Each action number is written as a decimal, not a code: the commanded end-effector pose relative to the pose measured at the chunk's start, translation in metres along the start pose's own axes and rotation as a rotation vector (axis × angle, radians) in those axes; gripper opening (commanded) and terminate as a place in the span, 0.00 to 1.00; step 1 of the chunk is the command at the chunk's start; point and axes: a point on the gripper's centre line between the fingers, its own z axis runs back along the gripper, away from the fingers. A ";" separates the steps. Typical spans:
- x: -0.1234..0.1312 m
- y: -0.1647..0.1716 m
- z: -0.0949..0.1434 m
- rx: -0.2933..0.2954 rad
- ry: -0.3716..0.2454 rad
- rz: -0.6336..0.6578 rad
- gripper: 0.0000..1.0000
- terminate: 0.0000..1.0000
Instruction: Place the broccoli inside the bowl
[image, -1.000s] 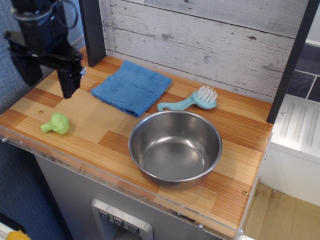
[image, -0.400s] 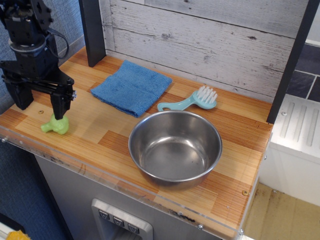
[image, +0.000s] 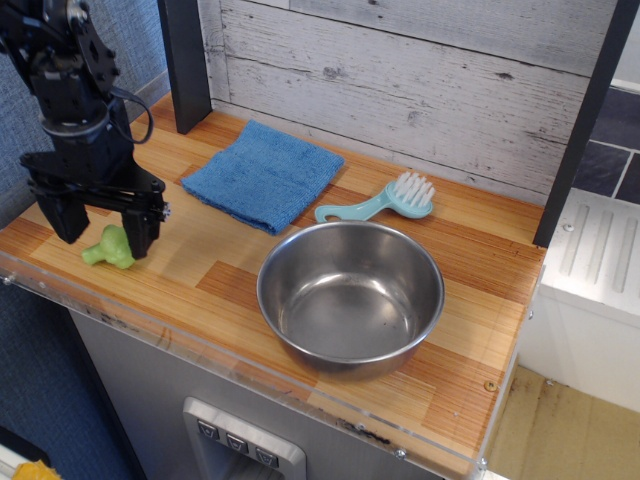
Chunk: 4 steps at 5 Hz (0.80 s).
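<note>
Broccoli (image: 110, 247) lies near the counter's (image: 230, 290) front-left corner, between the spread, unclenched jaws of the gripper (image: 104, 228), which grasp nothing yet. Closing squarely across its bumpy head, not the stubby stem, should give a firm hold before carrying it right to the bowl (image: 350, 295).
</note>
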 end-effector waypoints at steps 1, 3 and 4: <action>0.004 0.006 -0.010 -0.014 -0.018 0.015 1.00 0.00; 0.000 0.007 -0.019 -0.012 -0.018 0.031 0.00 0.00; 0.001 0.007 -0.017 -0.011 -0.022 0.031 0.00 0.00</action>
